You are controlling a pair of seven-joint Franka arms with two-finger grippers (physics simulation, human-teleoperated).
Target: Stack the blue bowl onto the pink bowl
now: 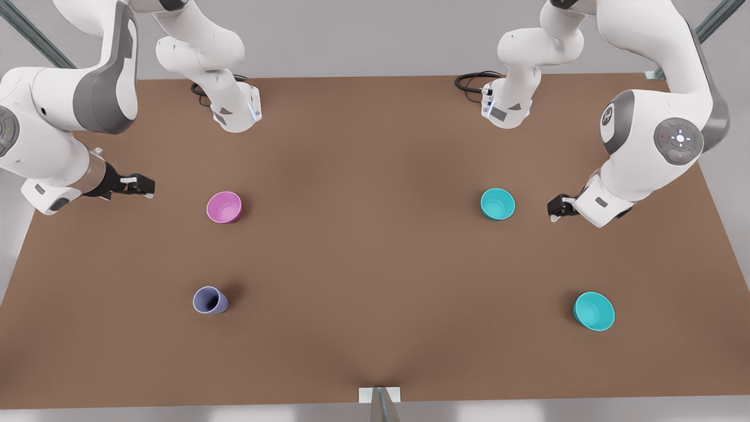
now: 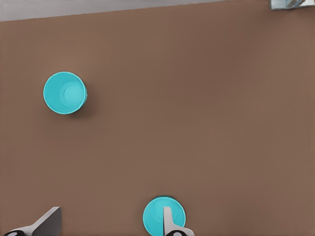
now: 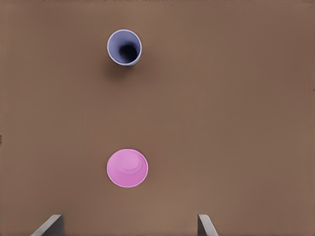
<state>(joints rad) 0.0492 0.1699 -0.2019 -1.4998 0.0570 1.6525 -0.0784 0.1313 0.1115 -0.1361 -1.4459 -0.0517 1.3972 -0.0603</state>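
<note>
The pink bowl (image 1: 224, 206) stands upright on the brown table at the front view's left; in the right wrist view the pink bowl (image 3: 127, 167) lies ahead of my right gripper (image 3: 129, 227). That right gripper (image 1: 143, 186) hovers open, apart from the bowl, farther toward the front view's left. The blue bowl (image 1: 497, 204) sits upright at the front view's right. My left gripper (image 1: 554, 210) is open just beside it, farther right. In the left wrist view one fingertip (image 2: 168, 219) overlaps the blue bowl (image 2: 153, 216); the left gripper (image 2: 108, 227) holds nothing.
A second turquoise bowl (image 1: 593, 311) (image 2: 64, 93) stands nearer the table's front edge on the right. A lavender-blue cup (image 1: 210, 300) (image 3: 124, 47) stands at the front left. Both arm bases (image 1: 375, 111) are mounted at the table's far edge.
</note>
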